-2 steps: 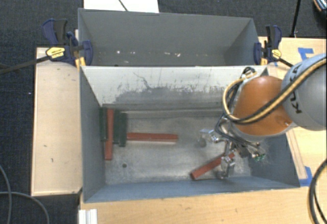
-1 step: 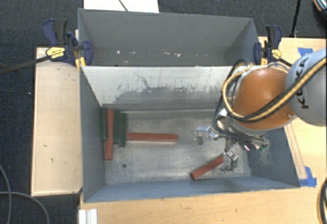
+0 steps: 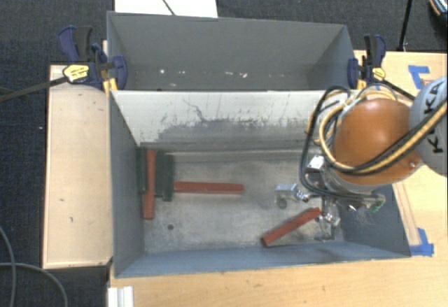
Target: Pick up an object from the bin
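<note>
— Where has it got to, do you reckon?

— Low in the bin (image 3: pixel 210 124), front right corner. The gripper (image 3: pixel 326 223) sits right at the upper end of that reddish-brown bar (image 3: pixel 287 230), the one lying slantwise on the floor near the front wall.

— Has it got hold of it?

— Can't say. The orange wrist cover (image 3: pixel 367 134) hangs over it, and I cannot tell whether the jaws stand wide or closed.

— So which step is this?

— The grasp itself, I'd judge; the lift is not yet made.

— And next?

— A sure grip near that end, then a straight rise clear of the right wall. Held by one end, I'd expect the bar to droop. The other red bar (image 3: pixel 208 188), the dark green block (image 3: pixel 165 177) and the upright red strip (image 3: pixel 148 190) lie well apart on the left.
</note>
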`<state>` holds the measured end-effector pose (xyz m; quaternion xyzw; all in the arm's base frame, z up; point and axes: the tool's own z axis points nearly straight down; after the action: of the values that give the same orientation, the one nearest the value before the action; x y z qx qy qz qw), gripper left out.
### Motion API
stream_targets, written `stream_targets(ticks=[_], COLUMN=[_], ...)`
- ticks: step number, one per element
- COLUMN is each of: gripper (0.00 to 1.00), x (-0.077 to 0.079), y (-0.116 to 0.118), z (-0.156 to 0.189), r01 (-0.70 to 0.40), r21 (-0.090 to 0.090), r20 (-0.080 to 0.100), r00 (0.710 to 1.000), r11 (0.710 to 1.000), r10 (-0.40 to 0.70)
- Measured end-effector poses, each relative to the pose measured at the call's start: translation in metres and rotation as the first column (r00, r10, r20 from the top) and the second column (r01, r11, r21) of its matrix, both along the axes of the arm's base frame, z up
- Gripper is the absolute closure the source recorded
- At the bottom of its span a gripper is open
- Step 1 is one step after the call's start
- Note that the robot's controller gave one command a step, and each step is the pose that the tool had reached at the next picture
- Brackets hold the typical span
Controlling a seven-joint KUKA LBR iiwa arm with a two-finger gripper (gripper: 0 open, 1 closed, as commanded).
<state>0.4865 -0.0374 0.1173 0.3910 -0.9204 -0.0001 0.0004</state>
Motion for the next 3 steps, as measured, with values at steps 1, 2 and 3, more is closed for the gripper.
stream_targets(ticks=[1, 2, 3], gripper=[0.0, 0.0, 1.0], x=[0.0025, 0.0038, 0.0046], y=[-0.0061, -0.0059, -0.0058], z=[-0.0486, -0.048, -0.0475], r01=[-0.009, -0.008, -0.009], r21=[0.002, 0.002, 0.002], r20=[0.006, 0.008, 0.009], r00=[1.0, 1.0, 1.0], r11=[1.0, 1.0, 1.0], r10=[0.009, 0.008, 0.009])
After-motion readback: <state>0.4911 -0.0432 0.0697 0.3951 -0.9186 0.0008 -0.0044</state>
